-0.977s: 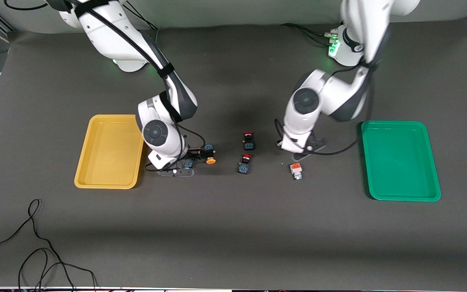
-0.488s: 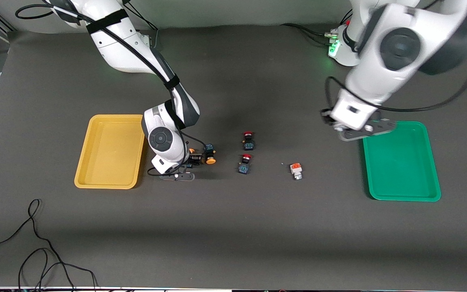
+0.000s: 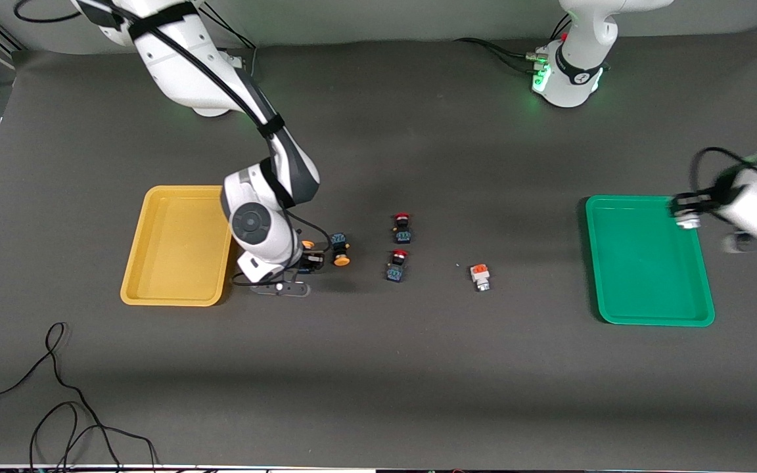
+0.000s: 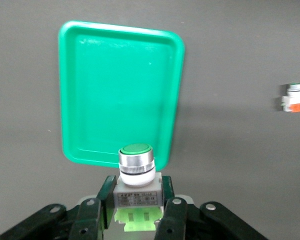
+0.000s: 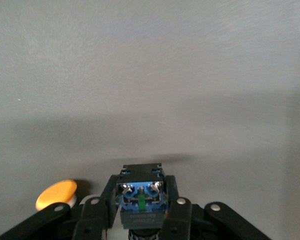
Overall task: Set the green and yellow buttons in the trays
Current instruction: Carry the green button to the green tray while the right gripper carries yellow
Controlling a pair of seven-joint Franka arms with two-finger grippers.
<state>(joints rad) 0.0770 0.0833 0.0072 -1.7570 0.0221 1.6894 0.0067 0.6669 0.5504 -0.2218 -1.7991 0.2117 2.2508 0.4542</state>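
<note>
Front view: right arm bent low beside shallow yellow plastic tray (image 3: 178, 246), right tool (image 3: 304, 259) at bench level among two yellow-capped dark buttons (image 3: 339, 249). Left tool (image 3: 684, 217) over rim of shallow green plastic tray (image 3: 648, 263) (blurred, grip unreadable here). Dark grey bench (image 3: 378, 368); black cable (image 3: 56, 401) on it.

Left wrist view: left tool (image 4: 137, 210) pinching green-capped white-bodied button (image 4: 136, 172), tray (image 4: 120, 90) below.

Right wrist view: right tool (image 5: 142, 205) clamped on dark blue-bodied button (image 5: 140, 192); second yellow cap (image 5: 56, 194) beside.

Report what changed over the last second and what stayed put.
The left gripper, shut on the green button, swung from mid-table to the green tray's end. The right gripper closed on a yellow button beside the yellow tray. Both trays and the other buttons stayed.
</note>
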